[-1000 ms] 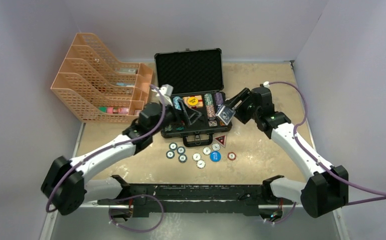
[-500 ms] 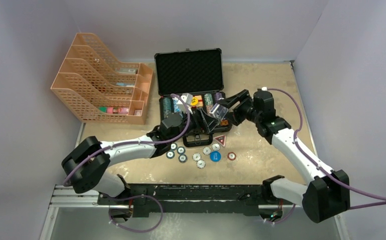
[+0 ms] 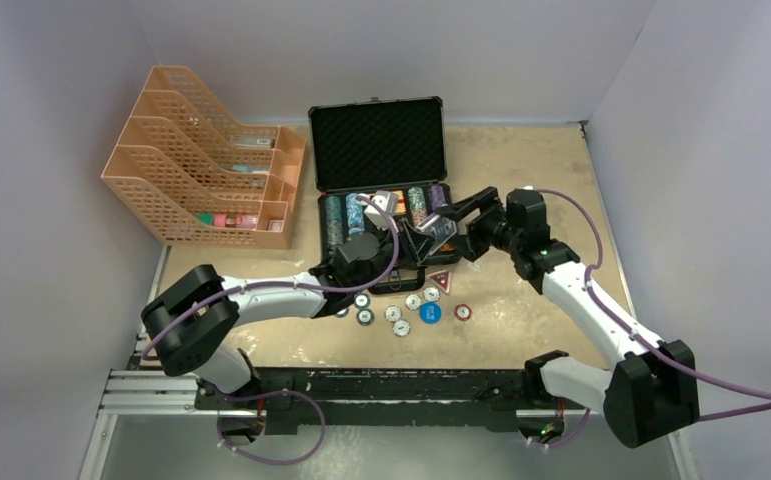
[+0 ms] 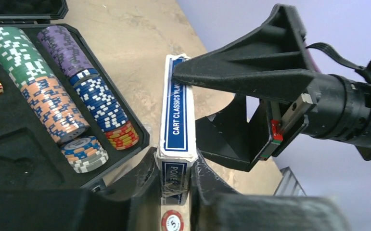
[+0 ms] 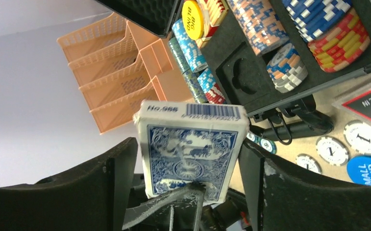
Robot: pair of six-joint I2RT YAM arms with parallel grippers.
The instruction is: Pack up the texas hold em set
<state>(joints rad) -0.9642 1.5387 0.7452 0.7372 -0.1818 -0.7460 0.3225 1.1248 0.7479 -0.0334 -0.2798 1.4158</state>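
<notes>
Above the right-hand part of the open black case [image 3: 376,145], clear of the table [image 3: 521,170]: pinching the card deck [image 4: 176,115] at its lower end with the left claw [image 4: 173,173], fingers clamped on the two broad faces. Flanking the same deck higher up with the right claw [image 5: 189,159], jaws apart, one finger beside each long narrow edge, contact not clear. Showing the barcode end uppermost in the right wrist view. Packed on edge in rows inside the case: chips [image 4: 53,106] in green, purple, orange, blue and red. Lying flat on the table at six o'clock of the case: loose chips [image 3: 401,312], a blue disc [image 3: 430,313] and a red-edged triangle [image 3: 442,281]. Standing at ten o'clock of the case: an orange file organiser [image 3: 196,170].
</notes>
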